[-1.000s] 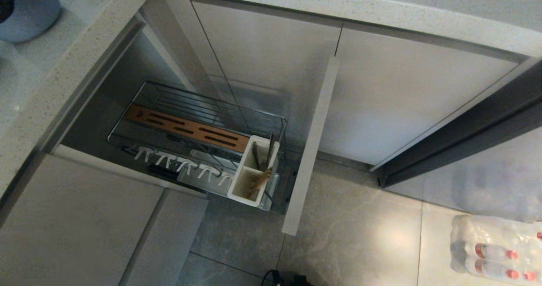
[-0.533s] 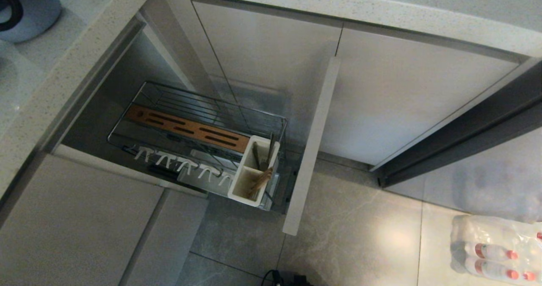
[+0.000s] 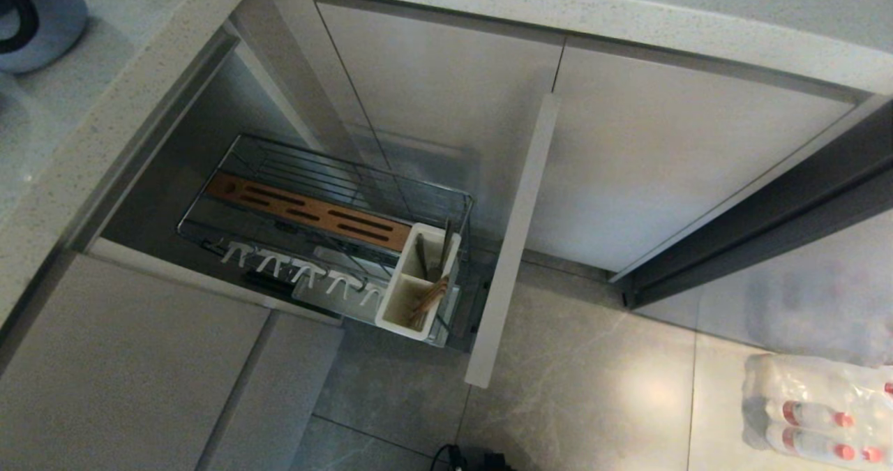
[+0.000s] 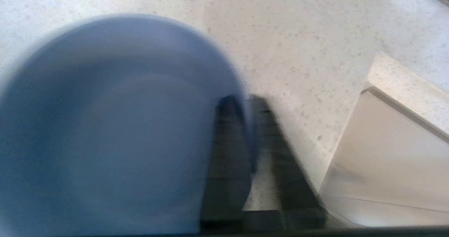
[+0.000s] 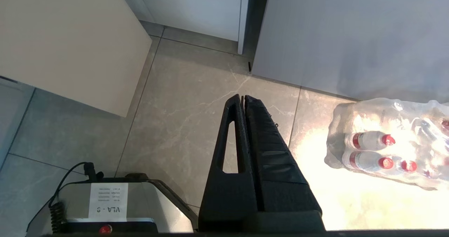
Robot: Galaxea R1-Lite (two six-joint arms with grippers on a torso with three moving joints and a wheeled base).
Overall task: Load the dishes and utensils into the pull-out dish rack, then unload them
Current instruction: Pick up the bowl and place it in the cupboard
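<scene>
1. Left gripper [image 4: 247, 101]: seen in the left wrist view at lower centre of the frame, both black fingers [image 4: 228, 152] drawn together on the rim of the bowl [image 4: 115, 124], one finger inside the rim and one outside.
2. Bowl: dusty-blue, blurred, filling the left half of the left wrist view; in the head view visible only as a blue curve at the far upper left corner [image 3: 49, 28], on the speckled countertop [image 3: 104, 129], with a dark part of the left arm across it.
3. Pull-out dish rack [image 3: 328, 199]: chrome wire basket drawn out of the cabinet, left of centre in the head view, its beige front panel [image 3: 513, 248] edge-on and running from upper centre to lower centre.
4. Wooden strip [image 3: 307, 213]: brown, slotted, lying along the rack's length; white hooks [image 3: 300, 272] in a row just below it in the frame.
5. White utensil caddy [image 3: 391, 310]: at the rack's panel end; chopsticks [image 3: 429, 300] leaning in its lower compartment, the fork [image 3: 444, 248] and another dark handle standing in its upper one.
6. Plate: not made out in any view.
7. Right gripper [image 5: 242, 98]: in the right wrist view at lower centre, fingers pressed together on nothing, hanging over grey floor tiles [image 5: 196, 124].
8. Wrapped pack of bottles [image 5: 386, 149]: red-capped, on the floor at right in the right wrist view and at the lower right corner of the head view.
9. Robot base [image 5: 115, 202]: at lower left of the right wrist view, with a white label and a coiled black cable.
</scene>
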